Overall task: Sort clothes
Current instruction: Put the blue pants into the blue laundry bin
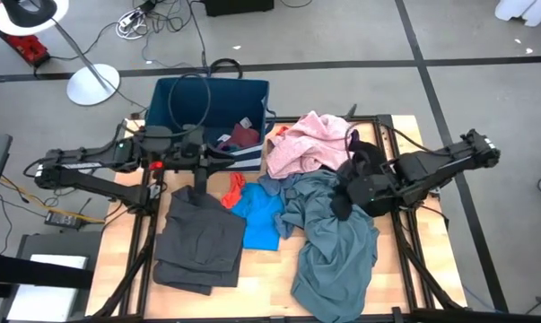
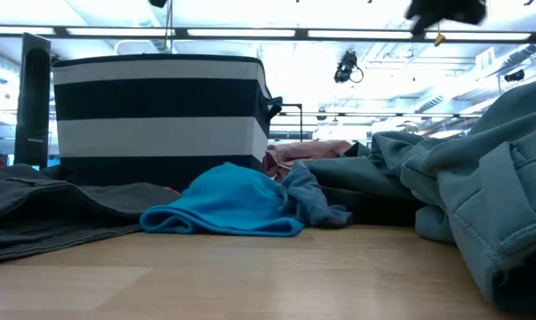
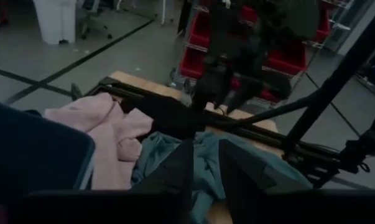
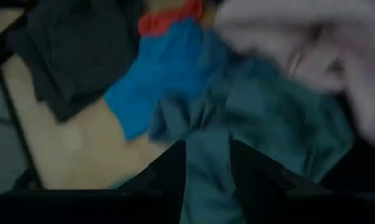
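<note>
Clothes lay heaped across the middle of the table: a pink garment at the far side, a grey-blue garment on the right half, and a bright blue piece between that and a dark grey garment on the left. A red-orange scrap showed beside the blue. 1 maroon piece was already inside the dark blue bin at the table's far edge.

The left gripper hung over the bin's near rim, its 2 fingers parted with nothing between them. It looked to be done at the bin and free for the next pick.

The right gripper hovered above the grey-blue garment, just beside the pink one. Its fingers stood apart too, with only grey-blue cloth showing through the gap. Dark material sat around it in the high view, and I could not tell whether that was a garment or part of the arm.

The step in hand was probably picking 1 garment from the heap. The garments overlapped, so a good grasp would take a raised fold of 1 colour, well clear of the pink edge. A straight lift would then show early if a 2nd piece was dragging along. The grey-blue piece was large and would likely trail, so it should be carried high over the bin wall.
</note>
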